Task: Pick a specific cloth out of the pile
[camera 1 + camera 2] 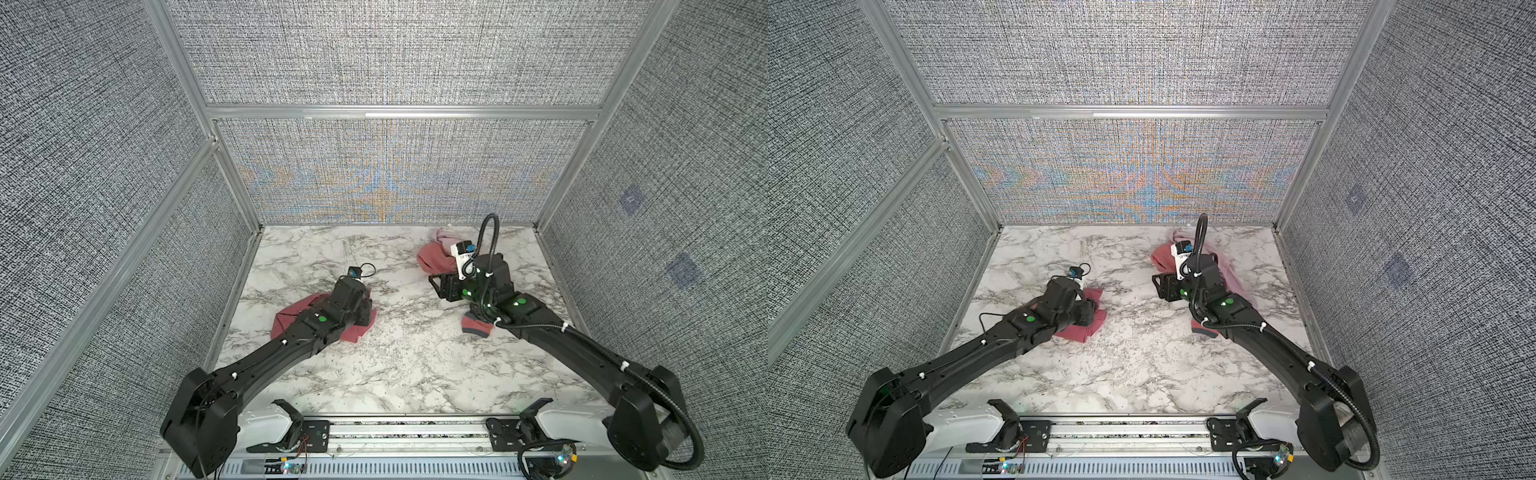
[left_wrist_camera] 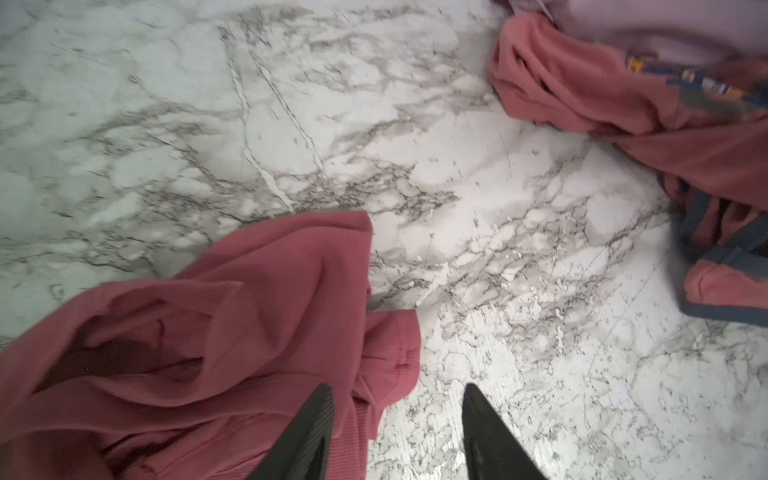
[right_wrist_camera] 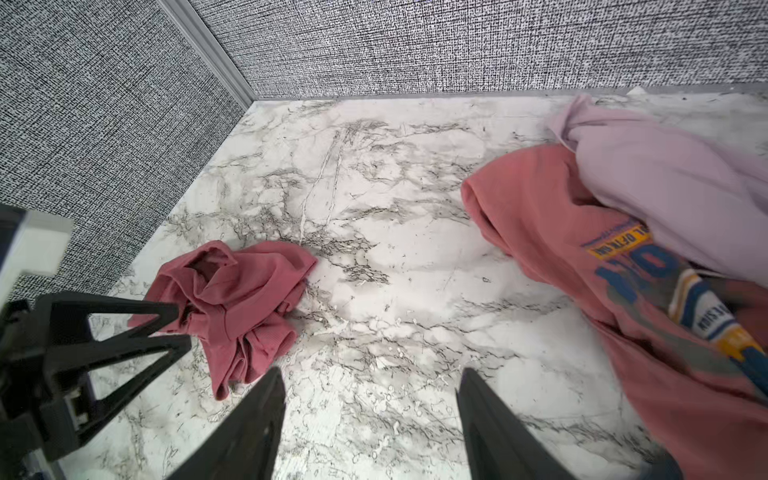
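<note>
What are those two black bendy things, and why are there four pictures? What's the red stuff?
They are robot arms, a left arm and a right arm, working over a marble table. Two pictures look down from above, side by side like two eyes. The other two come from small cameras on the arms' wrists, so you see each pincer's black tips up close. The left pincer is open; the edge of a plain red cloth shows between its tips, not pinched. The right pincer is open over bare table, holding nothing. Near it lies the pile: a red garment with printed letters and a pale lilac cloth partly over it.
</note>
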`<state>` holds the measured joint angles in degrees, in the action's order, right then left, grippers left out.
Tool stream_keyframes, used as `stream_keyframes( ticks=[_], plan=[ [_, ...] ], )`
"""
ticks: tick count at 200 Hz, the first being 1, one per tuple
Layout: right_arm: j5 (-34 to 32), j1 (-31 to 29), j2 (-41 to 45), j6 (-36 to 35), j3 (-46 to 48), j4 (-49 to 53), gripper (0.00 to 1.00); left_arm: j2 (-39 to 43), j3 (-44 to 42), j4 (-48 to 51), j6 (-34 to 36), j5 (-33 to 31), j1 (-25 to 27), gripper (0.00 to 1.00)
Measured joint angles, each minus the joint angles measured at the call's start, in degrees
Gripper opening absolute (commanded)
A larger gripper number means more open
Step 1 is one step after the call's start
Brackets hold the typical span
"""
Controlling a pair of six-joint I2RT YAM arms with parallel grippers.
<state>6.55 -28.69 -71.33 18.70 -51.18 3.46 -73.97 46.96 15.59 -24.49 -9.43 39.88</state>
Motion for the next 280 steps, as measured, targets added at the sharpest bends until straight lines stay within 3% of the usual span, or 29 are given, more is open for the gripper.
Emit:
stream_keyframes(
  ticks=[49,96,143,208,230,254,280],
  plan=[
    [-0.7,1.9,2.3,0.0,2.3,0.6,0.68,-11.0,3.5,1.9,-3.1,-1.4,5.6,0.51],
    [-0.6,3.0,2.7,-0.1,3.4,0.6,0.68,-19.3,8.8,5.6,-7.2,-5.7,7.3,0.51],
    [0.0,3.9,3.0,-0.1,3.5,0.6,0.68,-22.7,9.9,7.8,-9.2,-10.9,7.6,0.51],
    [1.4,4.7,1.7,-0.1,3.3,0.6,0.68,-24.0,8.2,5.9,-9.1,-14.9,7.6,0.42],
    [1.5,4.7,1.4,0.0,2.8,0.6,0.68,-25.4,8.3,4.7,-8.7,-15.8,7.6,0.31],
    [1.5,4.7,1.1,0.0,2.2,0.6,0.67,-25.8,8.3,3.7,-8.2,-16.4,7.7,0.0],
    [1.4,4.7,1.3,0.2,2.0,0.6,0.67,-25.7,8.7,3.7,-7.0,-16.8,7.7,0.0]
  ],
)
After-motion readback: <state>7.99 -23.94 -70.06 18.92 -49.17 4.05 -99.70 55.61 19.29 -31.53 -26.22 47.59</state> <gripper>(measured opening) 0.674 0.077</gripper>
